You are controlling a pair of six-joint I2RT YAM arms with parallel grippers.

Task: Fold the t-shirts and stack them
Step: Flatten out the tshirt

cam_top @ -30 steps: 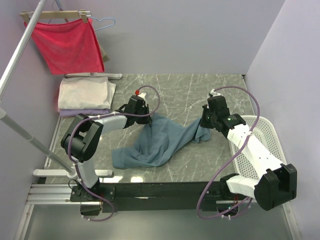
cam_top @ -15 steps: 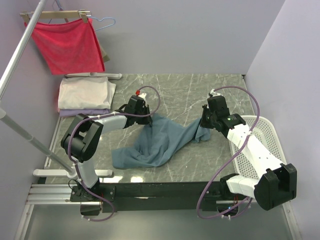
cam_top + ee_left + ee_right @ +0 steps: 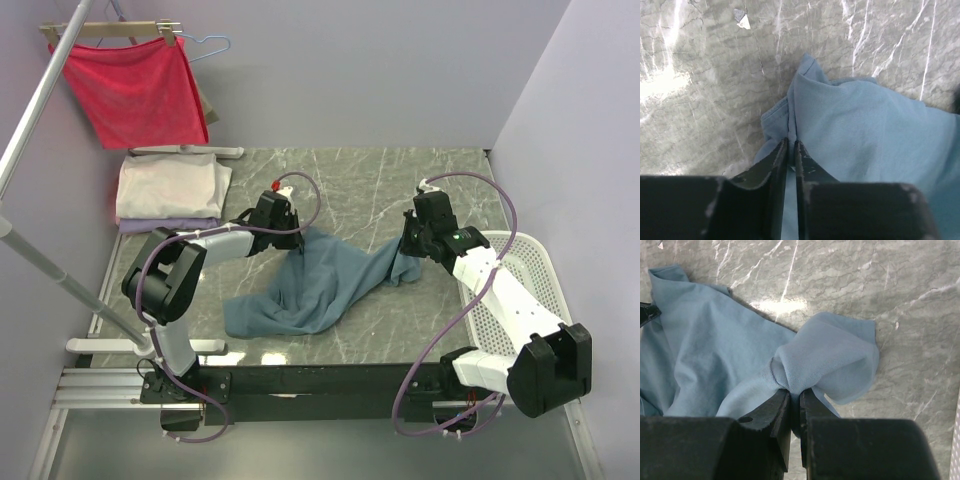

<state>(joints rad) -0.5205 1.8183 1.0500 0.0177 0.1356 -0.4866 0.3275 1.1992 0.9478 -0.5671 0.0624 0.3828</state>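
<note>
A dusty teal-blue t-shirt (image 3: 320, 285) lies crumpled across the middle of the marble table. My left gripper (image 3: 296, 240) is at its far left corner, shut on a thin fold of the blue cloth (image 3: 865, 125); the left gripper's tips (image 3: 791, 142) pinch that fold by the hem. My right gripper (image 3: 405, 256) holds the shirt's right end. In the right wrist view the right gripper (image 3: 795, 391) is shut on a bunched knot of the blue fabric (image 3: 830, 355). A cream-white folded t-shirt (image 3: 170, 188) rests on a pale lavender one (image 3: 165, 224) at the back left.
A red cloth (image 3: 135, 90) hangs on a wooden hanger at the back left, on a slanted grey rack pole (image 3: 40, 105). The rack's feet (image 3: 140, 345) lie along the table's left side. A white mesh basket (image 3: 525, 290) stands at the right edge.
</note>
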